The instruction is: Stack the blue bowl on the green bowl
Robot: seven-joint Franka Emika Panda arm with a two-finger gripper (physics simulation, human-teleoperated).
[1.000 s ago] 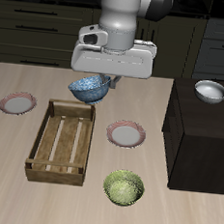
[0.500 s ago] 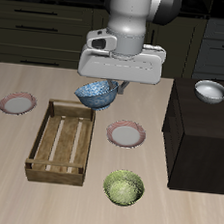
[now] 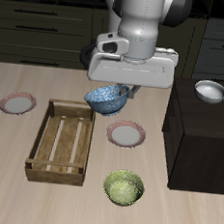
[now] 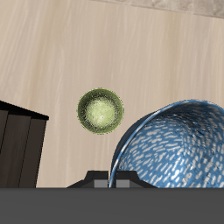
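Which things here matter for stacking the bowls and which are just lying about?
Job: blue bowl, held in the tool; green bowl.
Lying about: wooden crate, two pink-rimmed plates, white-grey bowl on the dark cabinet.

Flat, even simulator light, sharp throughout, faint soft shadows on the table (image 3: 163,201), no glare or blur

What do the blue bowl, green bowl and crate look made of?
Blue bowl: likely glazed ceramic; mottled white-blue speckle, thin rim. Green bowl: the same look, mottled olive-yellow glaze. Crate: unfinished wood, going by its tan grain and slatted floor. Simulator renders, so only apparent.
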